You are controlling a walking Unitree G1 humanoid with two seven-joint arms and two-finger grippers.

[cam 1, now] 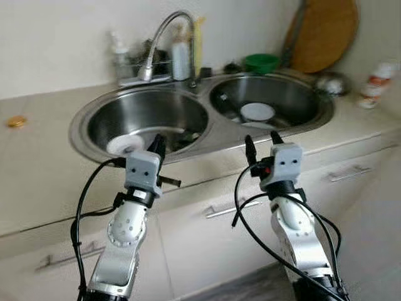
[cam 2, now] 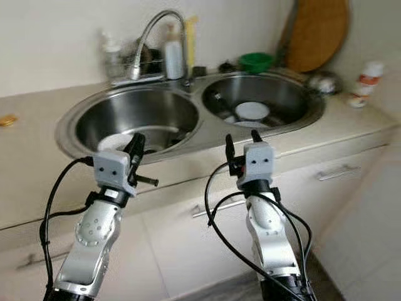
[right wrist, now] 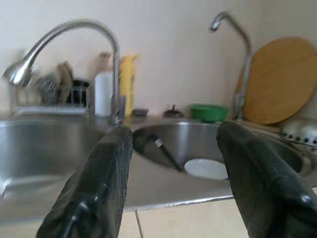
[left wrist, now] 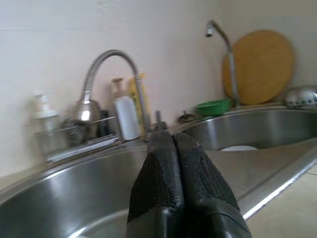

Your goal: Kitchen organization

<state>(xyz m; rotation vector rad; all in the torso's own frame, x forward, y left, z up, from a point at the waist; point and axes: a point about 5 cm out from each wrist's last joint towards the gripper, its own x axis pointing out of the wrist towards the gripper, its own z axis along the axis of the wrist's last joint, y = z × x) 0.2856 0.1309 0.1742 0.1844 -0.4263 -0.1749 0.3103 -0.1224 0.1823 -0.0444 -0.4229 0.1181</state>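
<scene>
**Steel double sink, both grippers held before it**

Stainless steel makes up the double sink, set into a pale beige surface above cream cabinet fronts with bar handles. In the left eye view, the left basin holds a white plate near its front wall and some dark items beside it; the right basin holds a white round plate and a dark utensil. A curved faucet rises behind the basins, with a white bottle and a yellow bottle next to it. A green bowl and a round wooden board stand at the back right. A small orange lid lies far left on the surface; a white bottle with a red band stands far right.

The right eye view shows the left gripper in front of the left basin and the right gripper in front of the right basin, both raised short of the sink rim.

In the left wrist view, the left jaws are pressed together, empty, aimed over the left basin.

In the right wrist view, the right jaws stand wide apart, empty, framing the right basin.
</scene>
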